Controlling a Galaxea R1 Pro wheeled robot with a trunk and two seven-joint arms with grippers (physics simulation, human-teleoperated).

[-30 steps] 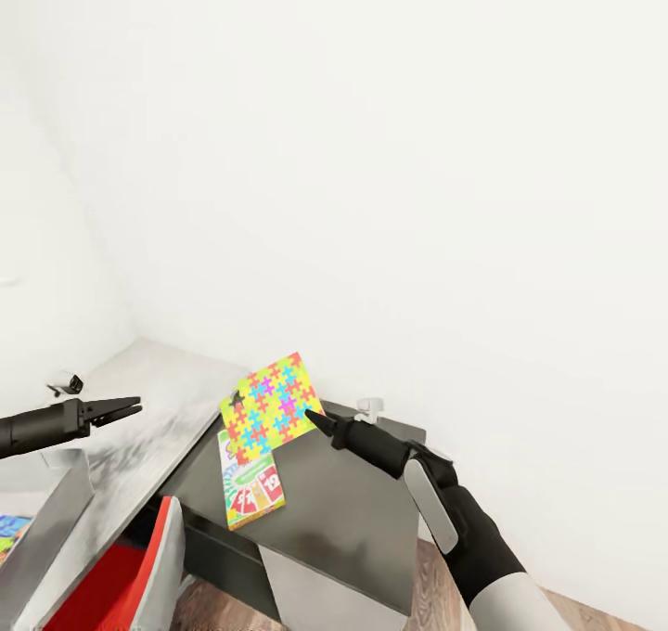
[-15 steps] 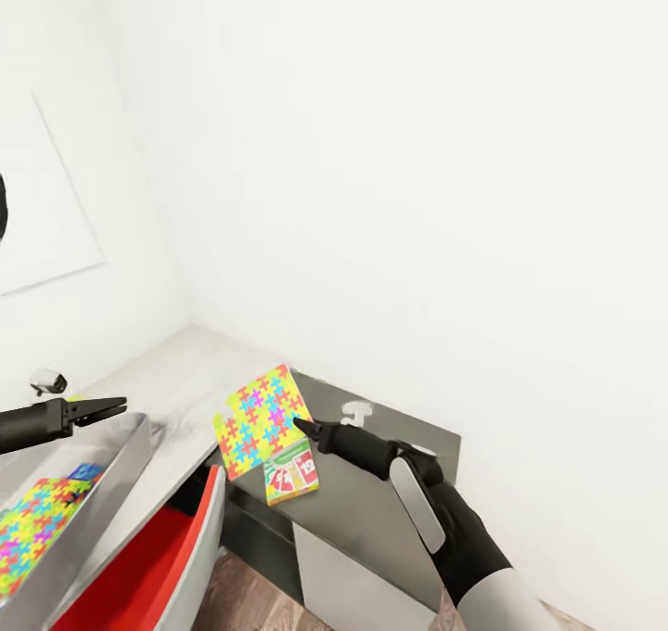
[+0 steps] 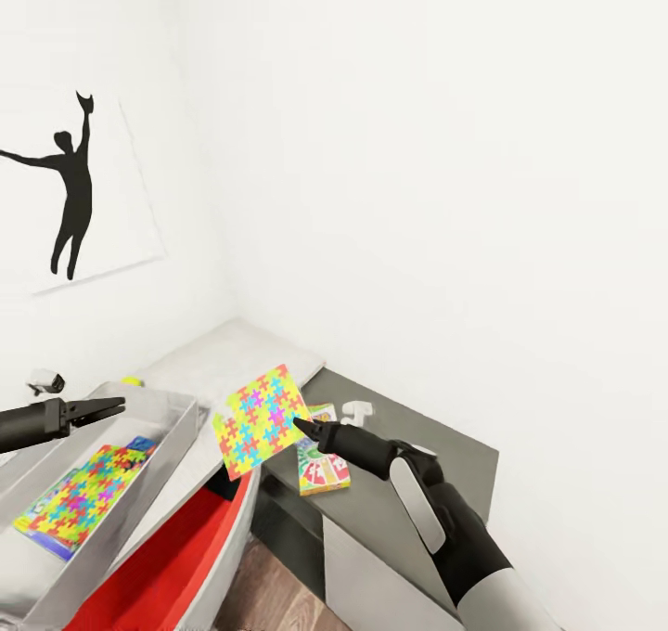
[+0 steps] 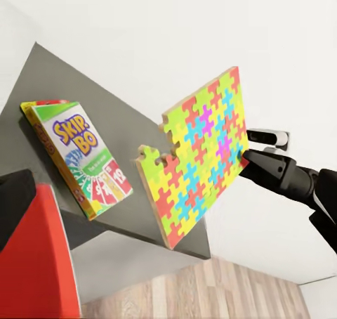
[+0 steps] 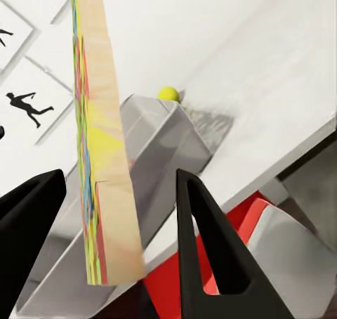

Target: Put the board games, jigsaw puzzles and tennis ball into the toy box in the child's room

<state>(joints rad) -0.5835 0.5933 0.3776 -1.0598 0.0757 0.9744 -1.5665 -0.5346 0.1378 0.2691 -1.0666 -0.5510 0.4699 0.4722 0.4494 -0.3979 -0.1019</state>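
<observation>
Carrying the jigsaw puzzle (image 3: 256, 420) pinched by its edge in the right tool (image 3: 306, 425), I'd keep it clamped until it's hanging squarely over the toy box (image 3: 176, 406) at the tabletop's (image 3: 250, 348) near edge, then let go.

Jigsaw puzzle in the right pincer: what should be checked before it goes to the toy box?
1. Held puzzle gripped by right pincer: ok, lifted off the desk.
2. Room in toy box: ok, beside the puzzle inside.
3. Left pincer out of the drop path: ok, it's held up off to the left.
4. Skip-Bo box lying flat on the dark section: ok.
5. Grip firmness: cannot tell.
</observation>
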